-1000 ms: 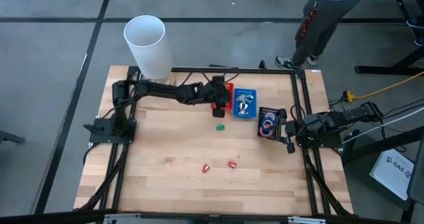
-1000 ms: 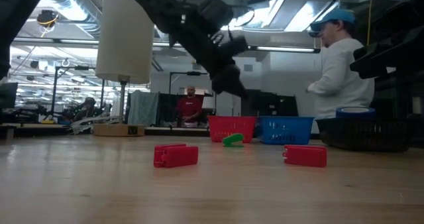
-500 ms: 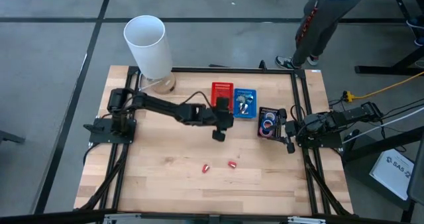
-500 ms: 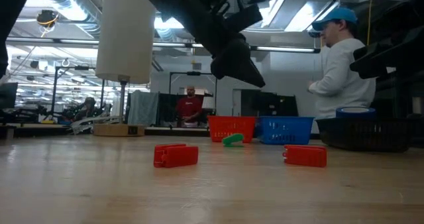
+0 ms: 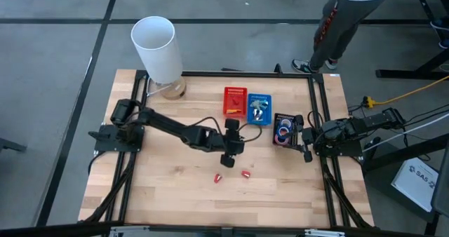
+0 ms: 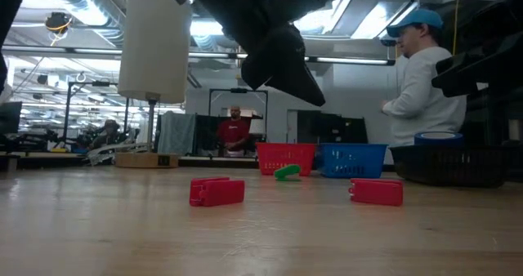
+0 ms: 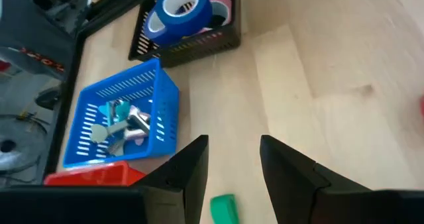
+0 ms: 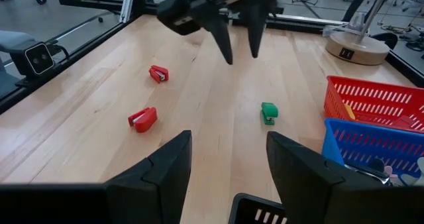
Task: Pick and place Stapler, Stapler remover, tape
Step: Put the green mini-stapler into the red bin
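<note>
Three baskets (image 5: 236, 101), three staplers (image 5: 219, 177).

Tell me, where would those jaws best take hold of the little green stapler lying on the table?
Probably across its two long sides, coming straight down from above. The green stapler lies flat on the bare wooden table, apart from the red staplers and the baskets, so nothing blocks a descent. Its narrow width looks small enough for the left gripper, which hangs open above the table.

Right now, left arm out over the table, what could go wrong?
Left gripper hangs open and empty between the green stapler and two red staplers; descending off-centre could knock one away. The small green stapler lies near the red basket, so a nudge could push it against that.
</note>
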`<state>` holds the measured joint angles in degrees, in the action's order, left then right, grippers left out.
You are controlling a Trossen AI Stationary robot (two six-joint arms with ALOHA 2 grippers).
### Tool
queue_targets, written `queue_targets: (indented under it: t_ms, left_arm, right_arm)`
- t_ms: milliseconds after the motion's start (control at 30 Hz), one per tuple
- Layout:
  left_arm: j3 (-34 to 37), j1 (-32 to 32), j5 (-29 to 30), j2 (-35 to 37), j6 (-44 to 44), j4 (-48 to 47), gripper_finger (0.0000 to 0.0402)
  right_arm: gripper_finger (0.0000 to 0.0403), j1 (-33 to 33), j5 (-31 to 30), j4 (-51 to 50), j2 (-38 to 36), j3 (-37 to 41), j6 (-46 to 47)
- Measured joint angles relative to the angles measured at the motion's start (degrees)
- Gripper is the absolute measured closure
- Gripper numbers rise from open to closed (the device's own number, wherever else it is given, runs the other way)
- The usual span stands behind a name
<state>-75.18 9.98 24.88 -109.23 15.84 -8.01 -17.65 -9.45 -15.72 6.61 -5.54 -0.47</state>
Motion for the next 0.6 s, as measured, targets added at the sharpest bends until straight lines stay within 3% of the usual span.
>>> queue_targets:
  t_ms: [200,600]
  left_arm:
    - [0.39,0.33,0.32,-1.28,-5.46,-3.71,0.0270]
    - [6.00,-4.01,-0.06,-2.38,-9.73,-0.13,0.0272]
  right_arm:
    - [0.0205,0.00,0.00,0.00,0.00,0.00,0.00]
    - [0.0205,-0.01,0.00,0.02,0.02,0.00,0.00]
